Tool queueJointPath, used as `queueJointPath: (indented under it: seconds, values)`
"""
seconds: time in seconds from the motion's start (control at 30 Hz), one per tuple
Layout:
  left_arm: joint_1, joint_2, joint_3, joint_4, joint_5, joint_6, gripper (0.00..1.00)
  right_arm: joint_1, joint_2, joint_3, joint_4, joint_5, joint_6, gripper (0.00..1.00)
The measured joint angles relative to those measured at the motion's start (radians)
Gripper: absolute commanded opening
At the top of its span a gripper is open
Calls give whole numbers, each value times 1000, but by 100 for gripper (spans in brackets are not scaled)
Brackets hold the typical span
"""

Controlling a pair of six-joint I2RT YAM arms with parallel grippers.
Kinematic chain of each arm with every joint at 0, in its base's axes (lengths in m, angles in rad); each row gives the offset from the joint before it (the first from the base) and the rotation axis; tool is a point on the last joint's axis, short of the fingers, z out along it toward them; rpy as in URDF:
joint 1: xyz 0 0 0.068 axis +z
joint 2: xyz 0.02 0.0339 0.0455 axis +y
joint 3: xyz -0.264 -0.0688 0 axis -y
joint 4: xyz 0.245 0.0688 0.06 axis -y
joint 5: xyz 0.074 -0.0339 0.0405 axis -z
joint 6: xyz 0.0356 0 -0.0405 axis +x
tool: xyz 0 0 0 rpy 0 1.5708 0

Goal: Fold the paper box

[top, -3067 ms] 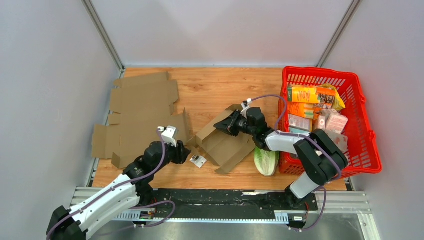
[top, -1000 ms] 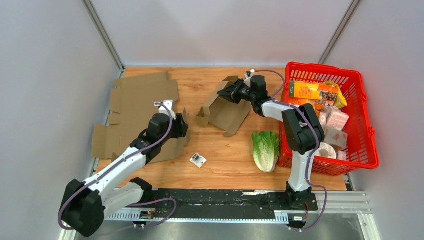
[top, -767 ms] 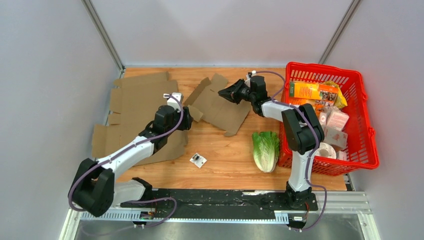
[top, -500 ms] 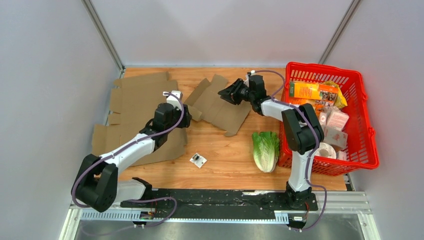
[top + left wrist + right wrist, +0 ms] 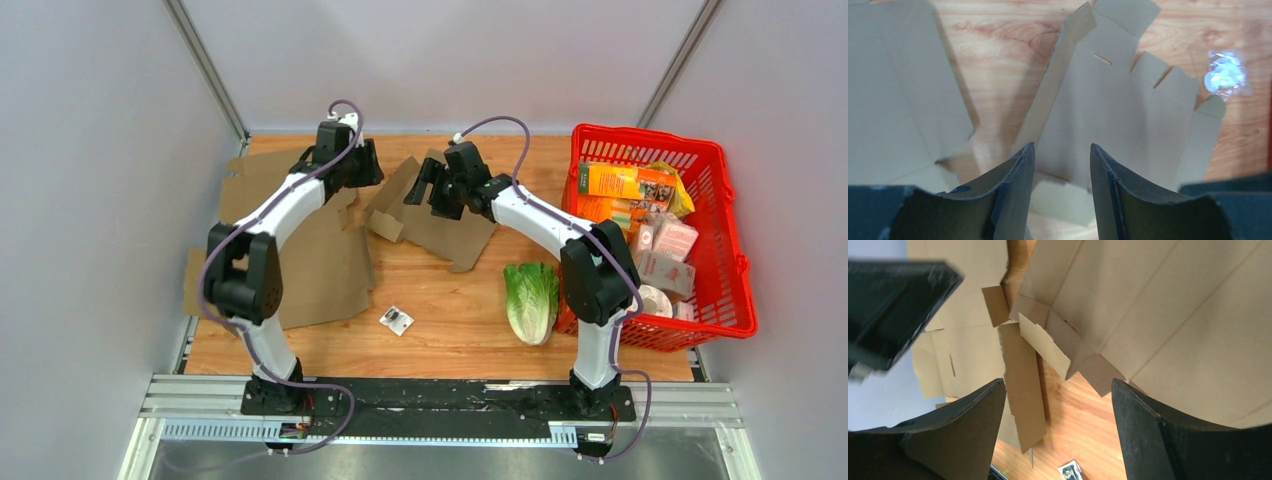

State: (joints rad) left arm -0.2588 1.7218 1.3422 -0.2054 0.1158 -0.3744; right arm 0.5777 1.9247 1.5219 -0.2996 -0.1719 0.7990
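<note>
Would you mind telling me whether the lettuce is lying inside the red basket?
No, the lettuce lies on the wooden table beside the red basket, outside its wall.

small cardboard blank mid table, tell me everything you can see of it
The small cardboard blank is plain brown board, die-cut, unfolded and not yet formed into a box. It has creased panels, several tabs along one edge and a narrow slot. It lies mostly flat on the wooden table; its left side panel seems slightly raised. The open right end effector hangs over its far edge; whether it touches cannot be told. Nothing grips it.
</note>
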Motion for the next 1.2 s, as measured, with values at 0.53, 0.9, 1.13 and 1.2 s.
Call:
queueJointPath:
  seconds: [0.53,0.9,1.13,1.2]
  values:
    - [6,365,326,-258,82,138,55,-25,40,149,-174,110,48,86]
    - [63,459,430,-328,144,219,53,-25,108,208,-183,103,61,86]
    - [70,521,470,-374,238,205,39,-25,117,240,-184,102,76,84]
    - [69,521,470,-377,257,198,31,-25,118,241,-184,100,84,81]
